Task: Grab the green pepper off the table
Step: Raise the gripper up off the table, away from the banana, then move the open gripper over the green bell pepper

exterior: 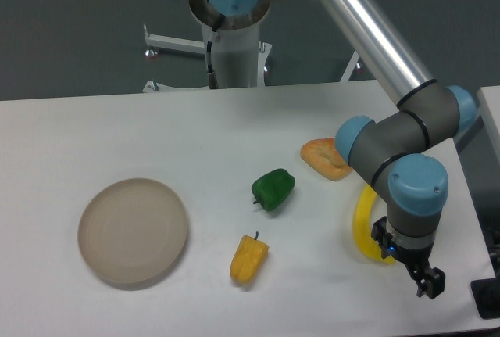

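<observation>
The green pepper (273, 189) lies on the white table (156, 134) near the middle, its short dark stem pointing left. My gripper (429, 284) hangs far to the right of it, near the table's front right edge, pointing down. Its dark fingers are spread wide apart with nothing between them.
A yellow pepper (248, 259) lies just in front of the green one. A round beige plate (133, 232) sits at the front left. An orange slice of bread (323, 159) and a yellow banana (362, 225) lie beside the arm's wrist.
</observation>
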Motion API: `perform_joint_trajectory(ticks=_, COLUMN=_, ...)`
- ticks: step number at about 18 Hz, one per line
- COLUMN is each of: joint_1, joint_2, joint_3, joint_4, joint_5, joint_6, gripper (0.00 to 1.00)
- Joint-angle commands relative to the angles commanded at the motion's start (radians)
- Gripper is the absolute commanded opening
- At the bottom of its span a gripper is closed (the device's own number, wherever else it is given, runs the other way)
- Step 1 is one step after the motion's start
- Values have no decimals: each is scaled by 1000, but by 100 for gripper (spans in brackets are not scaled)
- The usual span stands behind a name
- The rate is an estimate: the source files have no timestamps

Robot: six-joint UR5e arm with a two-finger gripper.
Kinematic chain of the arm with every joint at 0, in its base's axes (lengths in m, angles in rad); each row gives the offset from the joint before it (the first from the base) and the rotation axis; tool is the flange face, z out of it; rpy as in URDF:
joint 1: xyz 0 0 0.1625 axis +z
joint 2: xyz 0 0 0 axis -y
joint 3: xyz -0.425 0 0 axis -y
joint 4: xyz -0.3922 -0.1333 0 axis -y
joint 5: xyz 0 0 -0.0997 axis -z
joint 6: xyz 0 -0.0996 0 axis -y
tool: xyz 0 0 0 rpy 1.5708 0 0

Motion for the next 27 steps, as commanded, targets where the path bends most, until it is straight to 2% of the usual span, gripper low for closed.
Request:
perform_joint_trajectory(ticks=4, joint_1=0, joint_2=64, joint_3=-86, joint_4=-5, joint_5=-8, joint_6=-86, gripper=100)
perform_joint_trajectory(ticks=7, joint_1=0, joint_2=144, joint_3=-185, joint_4=-8, joint_5=-12, joint_6=-123, gripper=100)
perform_joint_trajectory(ticks=9, joint_1=2, joint_2=208, joint_3=-247, joint_4=-50, joint_5=-15, joint_6=-153, gripper=100)
perform_joint_trajectory(ticks=11, joint_1=5, joint_2=242, joint_3=-285, joint_4=-67, joint_5=-20, joint_6=-178, gripper=100)
perform_joint_trajectory(ticks=12, joint_1=12, joint_2=296, joint_3=-354, joint_4=-67, joint_5=-59, joint_6=-230, gripper=100)
perform_joint_trajectory(ticks=16, joint_1=61, joint_2=377, joint_3=-469, joint_4=-57, joint_5=-218, joint_6=-299, gripper=100)
perform_joint_trajectory(ticks=19, joint_1=95, joint_2=411, joint_3=-523, joint_4=-55, joint_5=-311, joint_6=-348, gripper=100)
perform_joint_trajectory(ticks=27, joint_1=77, joint_2=420, joint_3=-623, joint_4=-6, joint_5=-322, joint_6=-384, gripper=100)
